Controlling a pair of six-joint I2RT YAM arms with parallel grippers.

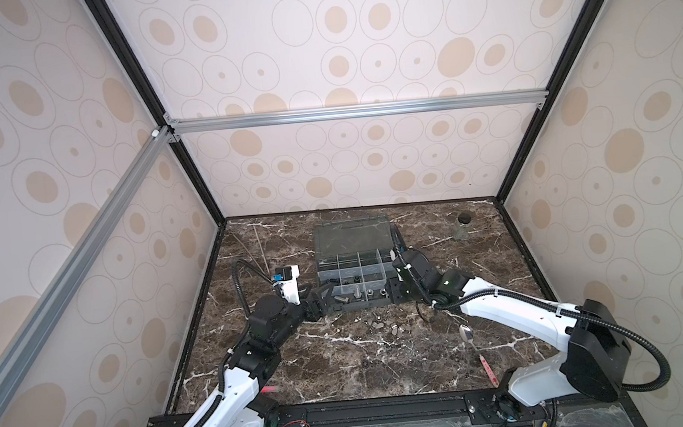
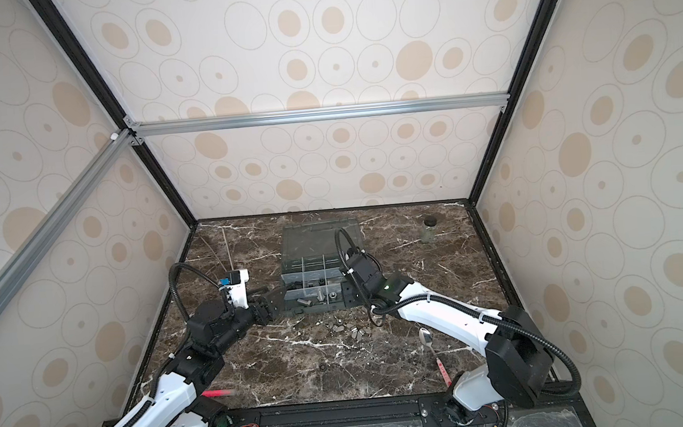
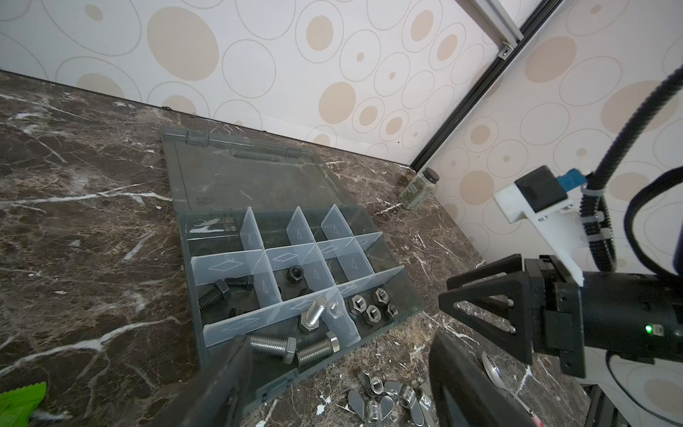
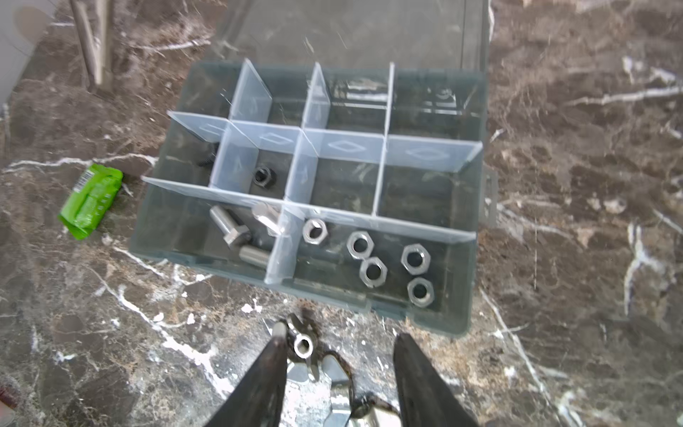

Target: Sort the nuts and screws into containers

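A dark brown marble worktop (image 1: 343, 368) with white veins carries a smoky grey plastic organizer box (image 4: 332, 292), which sits mid-worktop toward the far edge. Its clear hinged lid (image 3: 251, 177) lies flat behind it. Frosted translucent dividers cut the box into rectangular compartments. In the row nearest the near edge, the left compartment holds shiny silver screws (image 3: 314, 349) with hex heads and threaded shafts, one of them leaning on a divider. The compartment to its right holds flat hexagonal silver nuts (image 4: 362, 273). In the middle row, matte black screws (image 3: 216, 294) lie in the left-end compartment and a black nut (image 3: 296, 273) sits in the one beside it. A loose heap of bright metal wing nuts (image 3: 384, 397) lies on the worktop just in front of the box. The left gripper (image 3: 340, 336) hangs by the box's near-left corner, its black fingers (image 3: 221, 384) spread wide with nothing between them. The right gripper (image 4: 340, 331) is at the near-right corner above the wing nuts, its tapered fingers (image 4: 266, 377) apart and clasping nothing. A crumpled green wrapper (image 4: 92, 199) lies left of the box. Thin wooden sticks (image 1: 261, 248) lie toward the far-left corner. A small glass jar (image 1: 462, 228) with a black lid stands toward the far-right corner. A metal spoon (image 1: 466, 334) rests toward the near-right.
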